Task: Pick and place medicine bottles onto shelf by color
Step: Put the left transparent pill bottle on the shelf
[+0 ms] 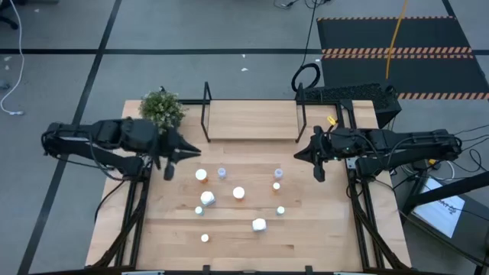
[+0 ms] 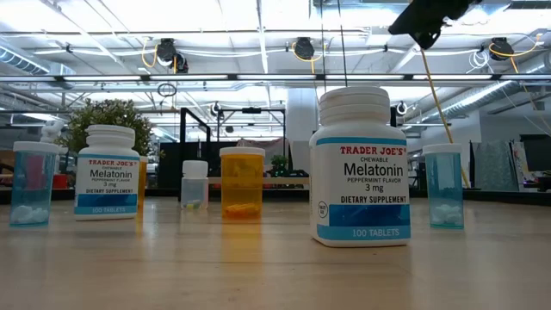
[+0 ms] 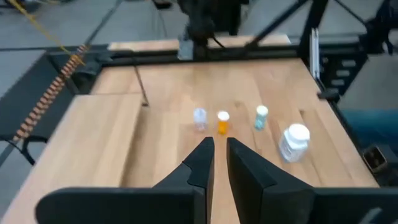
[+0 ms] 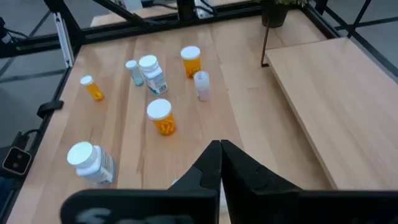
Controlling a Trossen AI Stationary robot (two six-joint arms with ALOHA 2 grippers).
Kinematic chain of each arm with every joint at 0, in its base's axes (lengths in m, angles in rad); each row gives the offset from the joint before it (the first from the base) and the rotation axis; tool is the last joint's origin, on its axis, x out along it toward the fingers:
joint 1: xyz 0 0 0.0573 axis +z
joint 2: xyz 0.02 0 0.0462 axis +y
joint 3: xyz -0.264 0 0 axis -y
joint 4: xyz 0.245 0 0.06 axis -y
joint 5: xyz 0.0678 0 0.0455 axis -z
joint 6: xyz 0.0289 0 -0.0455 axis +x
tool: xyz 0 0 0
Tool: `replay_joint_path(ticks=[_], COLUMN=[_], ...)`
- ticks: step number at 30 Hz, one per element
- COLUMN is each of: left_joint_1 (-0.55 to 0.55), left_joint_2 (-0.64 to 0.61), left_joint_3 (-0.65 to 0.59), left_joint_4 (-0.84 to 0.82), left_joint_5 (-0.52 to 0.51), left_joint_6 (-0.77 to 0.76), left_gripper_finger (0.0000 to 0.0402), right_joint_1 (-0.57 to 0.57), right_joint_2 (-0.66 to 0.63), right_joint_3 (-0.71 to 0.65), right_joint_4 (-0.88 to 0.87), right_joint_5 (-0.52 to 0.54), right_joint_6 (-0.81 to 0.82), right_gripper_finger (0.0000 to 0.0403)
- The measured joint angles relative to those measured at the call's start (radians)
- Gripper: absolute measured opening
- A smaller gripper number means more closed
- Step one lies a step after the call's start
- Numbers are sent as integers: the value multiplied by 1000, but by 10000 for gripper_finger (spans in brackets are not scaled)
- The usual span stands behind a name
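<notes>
- On the worktop, in front of the shelf, all the medicine bottles are seen standing loose; none is on the shelf board, which is bare in the high view.
- Progress is judged nil: no bottle sorted, every placement left to do.
- About nine bottles are counted from above, scattered between the shelf's front edge and the near edge of the worktop. Orange ones, pale blue ones and white melatonin bottles are made out; exact numbers per colour cannot be told.
- The left gripper is held above the worktop just off the shelf's left end frame, beside a potted plant. Its jaws are seen nearly closed, a thin slit between them, with nothing held.
- The right gripper is held off the shelf's right end frame, jaws fully closed on nothing.
- Both grippers are well clear of the bottles; no grasp is begun.
- Next step, as judged: jaws must be opened before any bottle can be taken; the bottles nearest the shelf look easiest to reach.
</notes>
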Motion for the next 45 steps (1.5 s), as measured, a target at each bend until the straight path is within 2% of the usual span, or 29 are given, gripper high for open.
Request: replay_joint_path(ticks=[6, 11, 23, 28, 31, 45], left_joint_1=[-103, -152, -111, -79, -73, -70], left_joint_2=[93, 163, 287, 348, 373, 391], left_joint_3=[-18, -19, -19, -20, -20, -60], left_joint_4=[3, 52, 181, 185, 189, 194], left_joint_5=[-136, -166, -171, -99, -89, -88], left_joint_6=[-22, 3, 70, 49, 33, -38], left_gripper_finger=[47, 47, 47, 47, 47, 47], right_joint_1=[0, 2, 3, 3, 3, 2], right_joint_2=[0, 0, 0, 0, 0, 0], right_joint_3=[-30, -47, -61, -61, -61, -61], right_joint_4=[15, 14, 15, 25, 34, 37], right_joint_5=[0, -1, -2, -1, -1, -1], right_joint_6=[0, 0, 0, -8, -8, -60], right_gripper_finger=[0, 0, 0, 0, 0, 0])
